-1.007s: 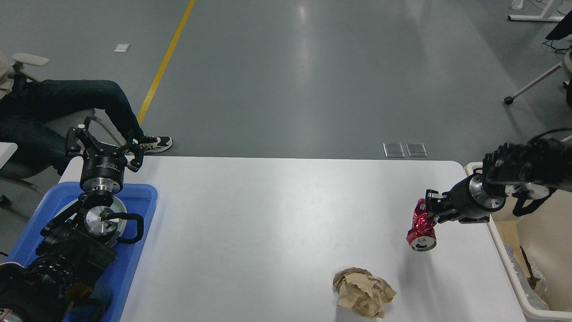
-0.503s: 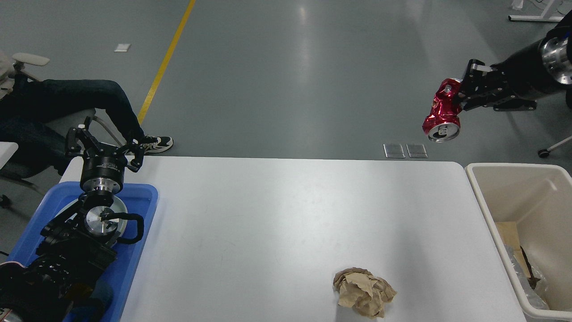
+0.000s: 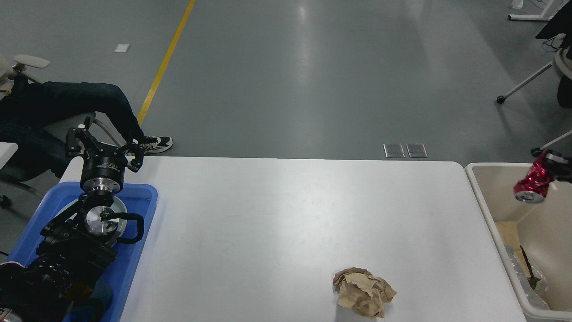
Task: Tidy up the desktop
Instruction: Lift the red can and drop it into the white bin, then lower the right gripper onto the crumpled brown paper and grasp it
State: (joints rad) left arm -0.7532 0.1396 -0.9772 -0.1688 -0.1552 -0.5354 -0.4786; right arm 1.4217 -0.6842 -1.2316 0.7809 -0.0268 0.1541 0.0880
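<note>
The white desktop (image 3: pixel 277 223) fills the middle of the head view. A crumpled ball of brown paper (image 3: pixel 364 293) lies on it near the front right. A crushed red can (image 3: pixel 532 182) hangs in the air over the beige bin (image 3: pixel 480 197) at the table's right end. My right gripper (image 3: pixel 554 169), mostly cut off by the frame's right edge, is shut on the can. My left gripper (image 3: pixel 105 143) stands open and empty above the far end of the blue tray (image 3: pixel 143 197) at the left.
The bin holds some cardboard and plastic scraps (image 3: pixel 523 264). A seated person's legs (image 3: pixel 80 103) and shoe are just beyond the table's far left corner. Chair legs on casters (image 3: pixel 523 85) stand on the floor at the far right.
My right arm has swung the red can up and to the right, from above the table to just over the bin. The left arm and the paper have not moved.
</note>
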